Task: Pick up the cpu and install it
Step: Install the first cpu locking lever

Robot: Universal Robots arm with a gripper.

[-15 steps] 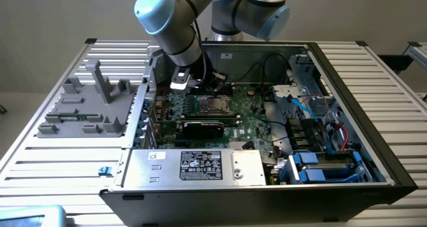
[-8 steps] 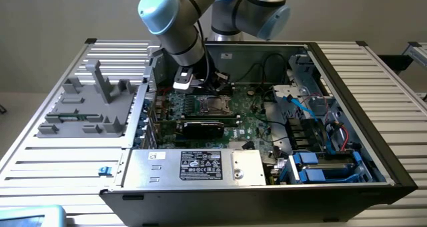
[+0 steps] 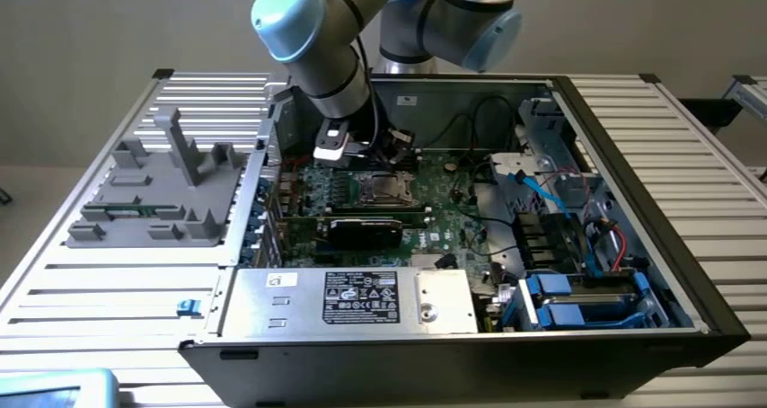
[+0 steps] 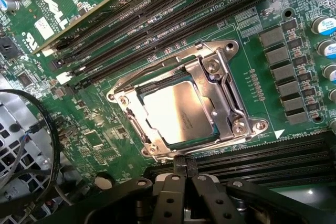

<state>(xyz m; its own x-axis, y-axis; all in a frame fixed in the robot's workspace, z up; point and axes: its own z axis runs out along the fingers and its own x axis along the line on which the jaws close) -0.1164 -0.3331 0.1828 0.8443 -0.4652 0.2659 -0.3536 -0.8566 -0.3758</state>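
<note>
cpu (image 4: 180, 109) seated in socket frame (image 4: 231, 106) just beneath gripper (image 4: 180, 179); fingers shut on nothing. possible bent pins from pressing on a misaligned chip.

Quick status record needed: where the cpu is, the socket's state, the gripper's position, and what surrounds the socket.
cpu: shiny square chip lying inside the socket frame
socket: metal frame around the chip on the green motherboard
gripper: just above the board, beside the socket, holding nothing visible
arm: reaching down into the open computer case
surroundings: black memory slots beside the socket
</note>
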